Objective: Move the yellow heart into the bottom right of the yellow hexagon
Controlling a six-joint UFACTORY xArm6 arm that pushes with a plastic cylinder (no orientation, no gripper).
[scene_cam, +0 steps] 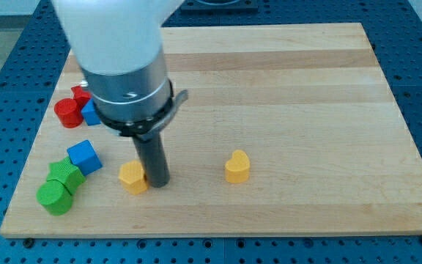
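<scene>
The yellow heart (237, 166) sits on the wooden board (284, 88) in the lower middle of the view. The yellow hexagon (132, 177) sits to its left, near the view's bottom. My tip (157, 182) rests right beside the yellow hexagon on its right side, touching or nearly touching it. The heart is well to the right of my tip, apart from it.
A blue cube (84, 156) and two green blocks (64, 176) (54, 197) lie left of the hexagon. A red cylinder (68, 113), another red block (80, 93) and a blue block (90, 112) sit at the left edge, partly hidden by the arm (123, 66).
</scene>
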